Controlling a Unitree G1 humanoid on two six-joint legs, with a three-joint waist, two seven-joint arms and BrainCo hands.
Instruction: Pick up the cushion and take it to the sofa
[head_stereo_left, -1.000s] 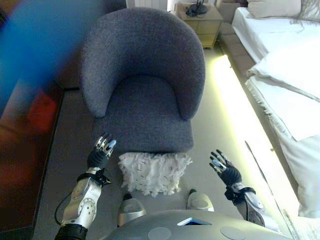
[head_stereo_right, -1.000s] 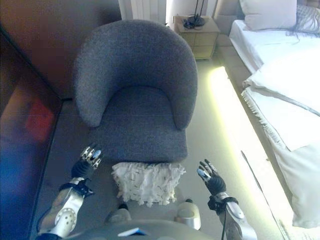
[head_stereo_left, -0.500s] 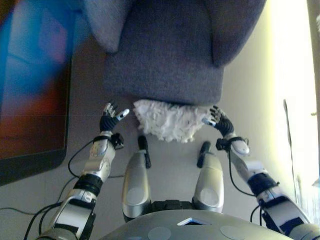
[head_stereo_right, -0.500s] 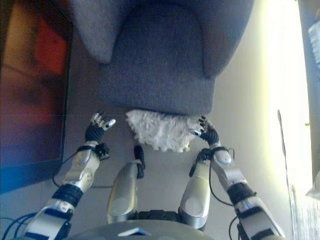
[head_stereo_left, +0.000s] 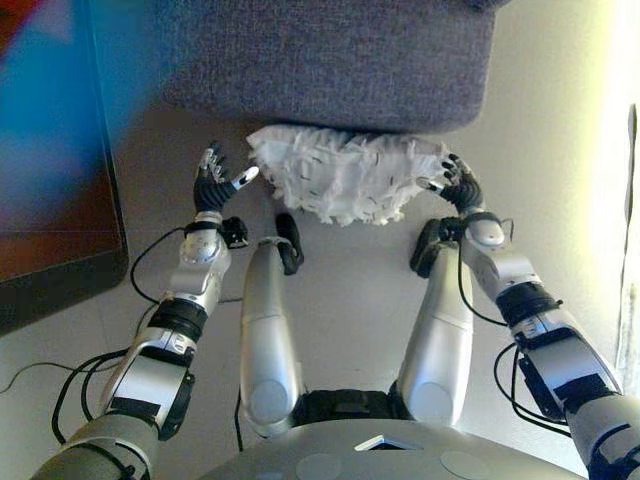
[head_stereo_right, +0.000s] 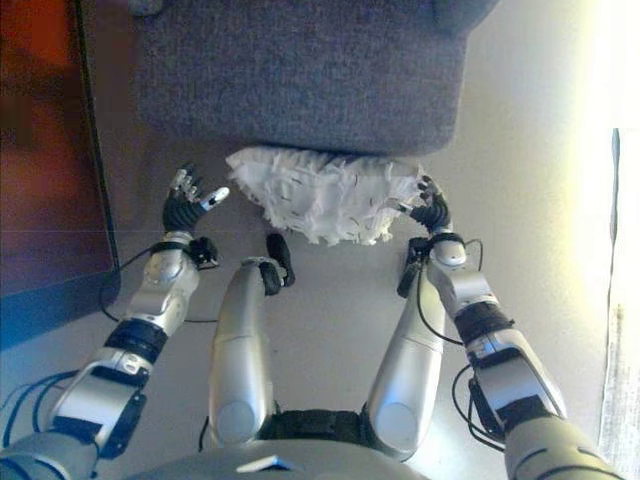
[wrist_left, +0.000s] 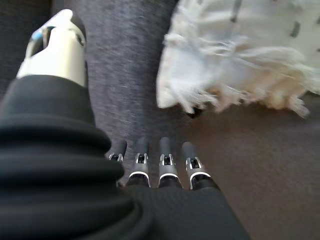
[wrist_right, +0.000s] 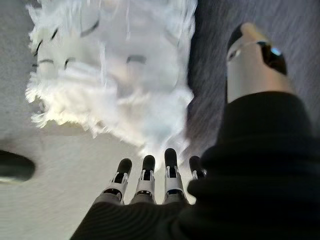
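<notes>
A grey armchair fills the 12 o'clock part of the head views, its front edge running across the frame. A dark cabinet stands at 9 o'clock, along the left side. The floor below is pale and carpeted.

The cushion (white and shaggy, with short dark flecks) lies on the floor right against the armchair's front, just above the middle of the view.

The right hand is at the cushion's 3 o'clock end, its fingers straight and spread, the tips at the fringe; in its wrist view the fingers reach to the fluffy edge, with the thumb held apart toward the armchair.

The left hand sits at the cushion's 9 o'clock side, near it but clear of it, fingers spread and thumb pointing at the cushion. It holds nothing.
</notes>
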